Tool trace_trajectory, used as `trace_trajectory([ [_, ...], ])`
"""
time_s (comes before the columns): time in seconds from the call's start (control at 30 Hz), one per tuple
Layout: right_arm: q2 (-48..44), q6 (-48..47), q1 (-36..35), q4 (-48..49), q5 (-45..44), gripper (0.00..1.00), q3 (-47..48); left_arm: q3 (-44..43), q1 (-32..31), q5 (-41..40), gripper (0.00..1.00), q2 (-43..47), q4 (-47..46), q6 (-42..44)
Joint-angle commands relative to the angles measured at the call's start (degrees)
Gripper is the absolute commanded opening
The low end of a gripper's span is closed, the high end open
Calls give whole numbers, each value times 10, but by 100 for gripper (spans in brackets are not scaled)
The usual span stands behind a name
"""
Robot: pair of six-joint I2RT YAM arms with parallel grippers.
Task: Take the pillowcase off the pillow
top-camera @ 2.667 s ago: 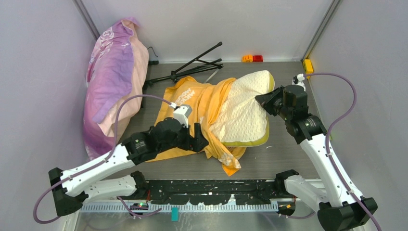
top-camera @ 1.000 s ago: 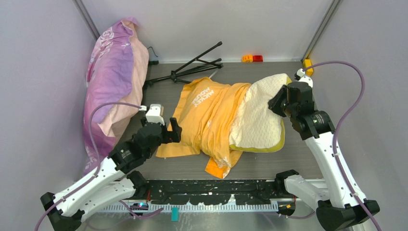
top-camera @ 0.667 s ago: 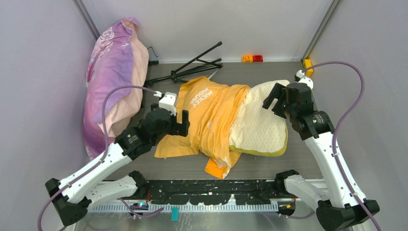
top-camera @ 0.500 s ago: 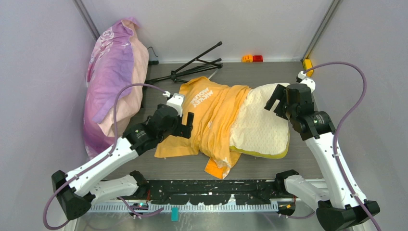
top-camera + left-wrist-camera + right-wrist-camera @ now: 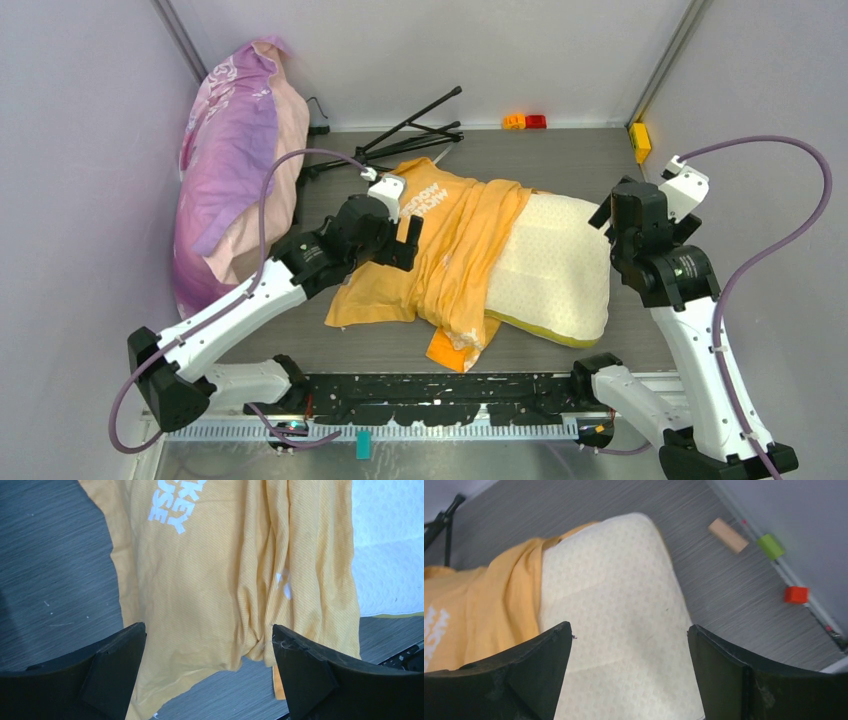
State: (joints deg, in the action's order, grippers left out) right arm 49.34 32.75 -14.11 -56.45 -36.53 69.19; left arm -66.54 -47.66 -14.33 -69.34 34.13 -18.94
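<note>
The orange pillowcase (image 5: 440, 250) lies bunched over the left half of the cream dotted pillow (image 5: 555, 265), whose right half is bare and flat on the table. My left gripper (image 5: 408, 236) hovers open above the pillowcase (image 5: 210, 570) near its white lettering, with nothing between the fingers (image 5: 208, 630). White pillow (image 5: 385, 545) shows at that view's right edge. My right gripper (image 5: 610, 220) stands open well above the pillow's far right corner (image 5: 614, 580), holding nothing (image 5: 629, 626). Orange pillowcase (image 5: 489, 595) covers the pillow's left side there.
A pink-purple floral pillow (image 5: 235, 180) leans against the left wall. A black tripod (image 5: 400, 140) lies behind the pillowcase. Small blocks (image 5: 525, 121) sit at the back wall, a yellow one (image 5: 640, 140) at the right. Wooden (image 5: 728, 535), green (image 5: 770, 546) and red (image 5: 796, 594) blocks line the table edge.
My right gripper opened, let go of the pillow's corner and drew back right; the pillow dropped flat. My left gripper, open throughout, moved farther back over the pillowcase.
</note>
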Motion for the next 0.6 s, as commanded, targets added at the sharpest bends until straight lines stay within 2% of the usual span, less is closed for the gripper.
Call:
trace_trajectory([
  [0.0, -4, 15, -1, 39, 178, 90, -59, -61, 1, 50, 100, -54, -11, 20],
  [0.17, 7, 64, -1, 79, 234, 90, -160, -119, 1, 69, 100, -106, 16, 25],
  [0.4, 40, 138, -1, 141, 234, 91, -276, -100, 1, 57, 100, -103, -4, 24],
  [0.57, 78, 141, -1, 189, 255, 90, -306, -101, 6, 39, 100, -99, 7, 18],
])
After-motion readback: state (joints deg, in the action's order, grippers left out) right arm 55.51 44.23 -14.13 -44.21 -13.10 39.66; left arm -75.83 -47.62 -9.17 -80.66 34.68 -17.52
